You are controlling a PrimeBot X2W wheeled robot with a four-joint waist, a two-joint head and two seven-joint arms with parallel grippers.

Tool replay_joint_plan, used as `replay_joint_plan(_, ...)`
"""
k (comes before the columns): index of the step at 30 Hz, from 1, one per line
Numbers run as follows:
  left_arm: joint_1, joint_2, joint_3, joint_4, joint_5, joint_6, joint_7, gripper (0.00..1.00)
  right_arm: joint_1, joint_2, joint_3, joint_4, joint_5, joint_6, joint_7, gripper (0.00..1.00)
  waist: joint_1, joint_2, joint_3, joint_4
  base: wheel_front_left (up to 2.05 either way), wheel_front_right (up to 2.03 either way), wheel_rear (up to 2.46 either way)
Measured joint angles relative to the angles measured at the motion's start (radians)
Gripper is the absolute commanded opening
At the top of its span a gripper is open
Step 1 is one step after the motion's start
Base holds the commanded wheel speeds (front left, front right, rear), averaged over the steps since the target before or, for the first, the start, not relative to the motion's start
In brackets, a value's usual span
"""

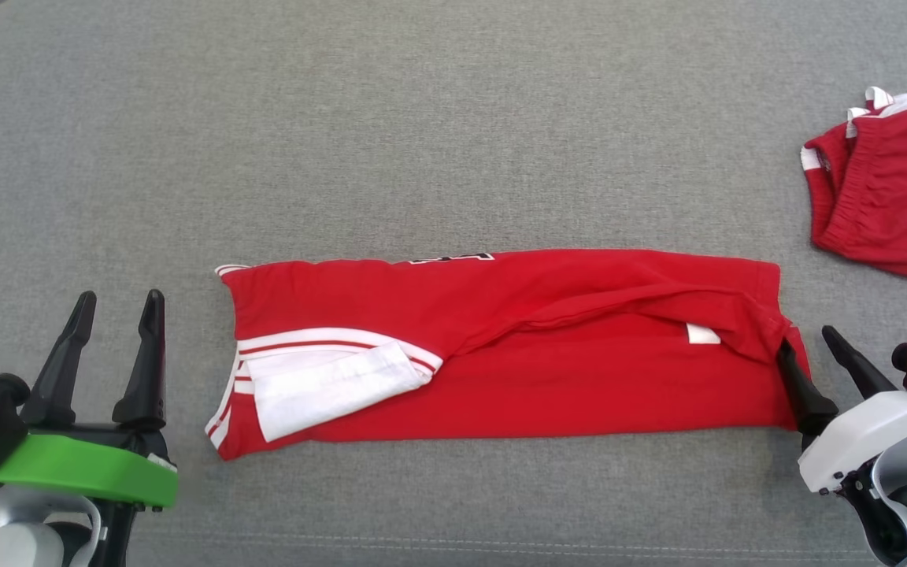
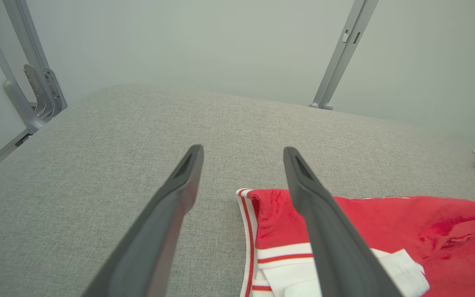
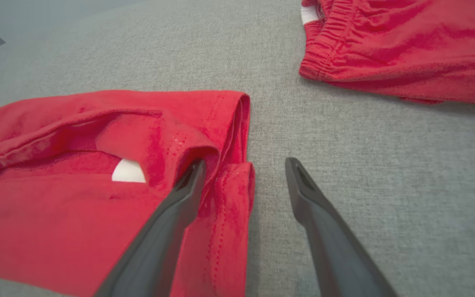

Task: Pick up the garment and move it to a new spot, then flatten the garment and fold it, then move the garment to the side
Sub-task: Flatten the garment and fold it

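Note:
The garment (image 1: 548,354) is a red shirt with white and red striped trim, folded into a long band across the middle of the grey cushion; it also shows in the left wrist view (image 2: 419,231) and the right wrist view (image 3: 76,206). My left gripper (image 1: 119,303) stands open to the left of the garment's striped end, apart from it, and in its wrist view (image 2: 243,154) nothing lies between its fingers. My right gripper (image 1: 804,335) is open at the garment's right end, its left finger (image 3: 188,185) resting on the cloth's folded edge and the other over bare cushion.
A second red piece of clothing with a white-trimmed elastic waistband (image 1: 894,197) lies at the far right edge. The grey cushion (image 1: 422,142) stretches bare behind the garment. Grey metal frame posts (image 2: 344,49) stand beyond the cushion's far edge.

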Motion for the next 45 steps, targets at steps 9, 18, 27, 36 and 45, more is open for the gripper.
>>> replay_joint_plan(9,0.03,-0.003,-0.008,-0.01,0.04,0.005,-0.008,1.0,-0.011,0.033,-0.002,0.103,0.058,0.02,0.023,1.0,0.0,0.0,-0.009,0.036,0.0,0.0,0.0)
replay_joint_plan(18,0.033,-0.027,-0.016,-0.022,0.051,0.013,-0.009,1.0,-0.069,0.07,-0.013,0.175,0.173,0.087,0.081,0.49,0.0,0.0,-0.017,0.067,0.0,0.0,0.0)
replay_joint_plan(27,0.055,-0.035,0.002,-0.022,0.051,0.013,-0.017,1.0,-0.082,0.087,-0.058,0.205,0.303,0.156,0.16,0.0,0.0,0.0,-0.03,0.077,0.0,0.0,0.0)
replay_joint_plan(36,0.065,-0.046,0.04,-0.033,0.051,0.014,-0.021,1.0,-0.082,-0.042,-0.232,0.196,0.44,0.15,0.224,0.0,0.0,0.0,-0.025,0.05,0.0,0.0,0.0)
replay_joint_plan(45,0.068,-0.06,0.05,-0.035,0.051,0.015,-0.028,1.0,-0.046,-0.117,-0.324,0.103,0.605,0.171,0.328,0.0,0.0,0.0,-0.017,0.029,0.0,0.0,0.0)
